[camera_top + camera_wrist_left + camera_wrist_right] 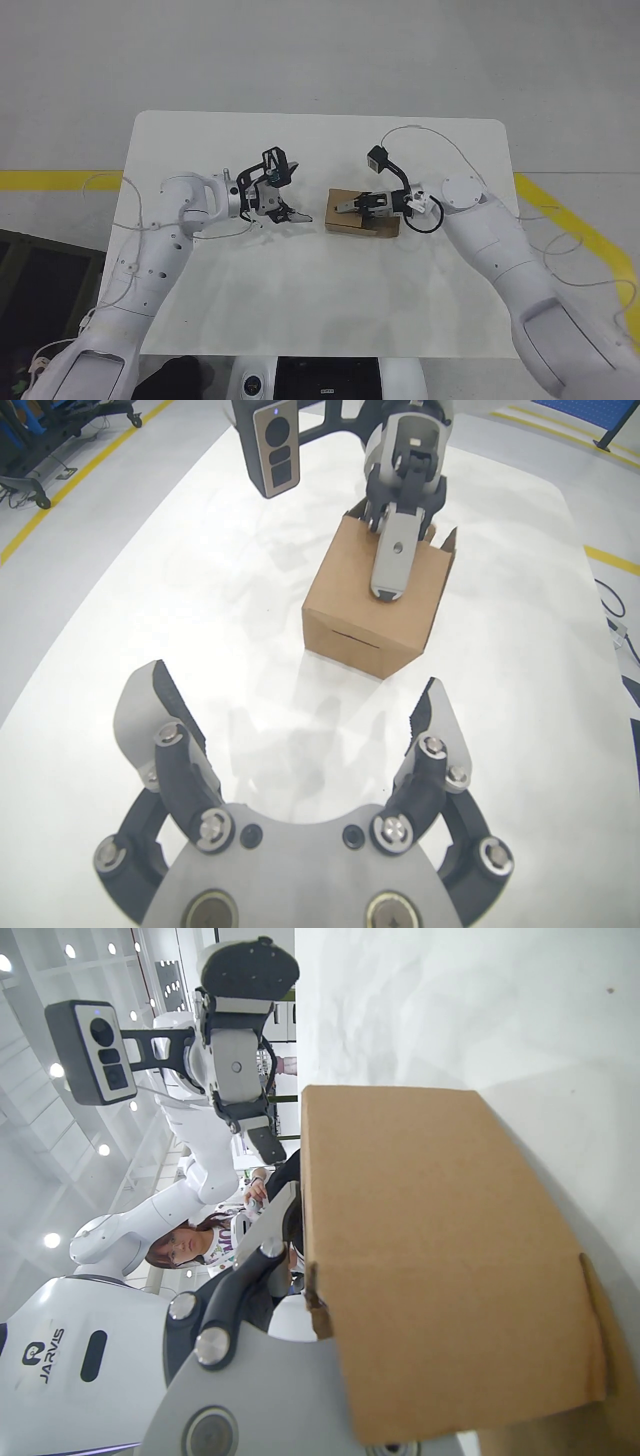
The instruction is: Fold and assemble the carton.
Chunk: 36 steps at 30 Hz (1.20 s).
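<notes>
Carton lies near the middle of the white surface, set up as a brown box between the two arms. The end facing the left arm looks closed, and the far end is open.

The right tool is at that open end. One finger lies flat along the top panel and its partner is hidden under the cardboard. I judge it to be pinched narrow on the panel, bracing the box against the surface.

The left tool hovers high over the surface near the closed end, well short of touching it. Its jaws are spread wide and hold nothing.

A side flap stands up loose at the open end, beside the right tool. On the closed end, a thin slot runs across the face, which suggests a tab is already tucked there.

The step in hand looks like the second end: one end done, the other unfolded. Next, the loose flaps must be pushed inward and the lid tucked. The right tool occupies that opening. Either the left tool steadies the box so the right can let go, or it travels round to press the flaps itself.
</notes>
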Each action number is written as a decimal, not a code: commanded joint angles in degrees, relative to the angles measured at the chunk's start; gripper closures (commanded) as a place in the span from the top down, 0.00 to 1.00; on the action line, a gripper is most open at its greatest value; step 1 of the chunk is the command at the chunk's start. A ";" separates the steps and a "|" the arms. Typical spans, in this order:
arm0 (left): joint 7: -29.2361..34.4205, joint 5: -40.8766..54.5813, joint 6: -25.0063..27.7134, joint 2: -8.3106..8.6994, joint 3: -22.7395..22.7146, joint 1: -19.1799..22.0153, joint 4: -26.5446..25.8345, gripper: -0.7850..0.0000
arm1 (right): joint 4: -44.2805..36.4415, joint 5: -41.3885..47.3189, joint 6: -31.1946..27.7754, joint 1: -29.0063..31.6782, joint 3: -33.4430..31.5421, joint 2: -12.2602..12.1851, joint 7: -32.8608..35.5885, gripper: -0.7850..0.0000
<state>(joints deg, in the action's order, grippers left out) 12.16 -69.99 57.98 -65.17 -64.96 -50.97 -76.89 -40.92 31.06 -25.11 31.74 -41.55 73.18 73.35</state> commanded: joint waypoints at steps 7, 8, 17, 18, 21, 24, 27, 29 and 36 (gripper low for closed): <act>-6.56 -7.00 0.02 -0.05 3.20 -0.07 1.23 1.00 | 3.17 0.47 -0.83 -0.41 -0.22 0.85 1.31 0.48; -6.95 -7.27 0.02 -0.04 3.67 0.04 1.47 1.00 | 3.21 0.58 -0.94 -0.42 -0.44 0.83 1.57 0.55; -8.80 -5.63 0.02 -0.20 7.22 1.78 3.22 1.00 | -0.56 -0.82 -1.13 1.06 -3.38 -0.77 4.05 0.93; -8.95 -5.38 0.02 -0.28 7.58 2.07 3.33 1.00 | -1.13 -1.20 -0.99 1.38 -3.86 -1.07 4.06 0.96; -9.72 -5.69 -0.59 -0.63 8.71 2.92 3.52 1.00 | -3.03 -1.89 -0.88 2.58 -5.72 -2.10 3.49 1.00; -10.96 -6.62 -1.34 -1.06 10.13 3.68 3.97 1.00 | -5.64 -2.51 -0.87 4.01 -8.09 -3.33 3.08 1.00; -12.07 -8.03 -2.02 -1.48 11.51 4.74 5.06 1.00 | -9.40 -3.26 -0.29 5.89 -10.80 -4.73 3.00 1.00; -12.93 -9.04 -2.45 -1.75 12.37 5.41 5.93 1.00 | -12.37 -4.05 0.45 7.43 -12.79 -5.76 3.06 1.00; -17.15 -11.20 -4.41 -2.71 14.99 6.74 8.80 1.00 | -24.42 -7.56 4.97 14.76 -20.33 -9.25 1.79 1.00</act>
<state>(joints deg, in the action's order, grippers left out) -4.26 -81.28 53.84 -67.75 -50.22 -44.36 -68.55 -63.44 23.87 -20.76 45.30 -60.74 64.36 75.31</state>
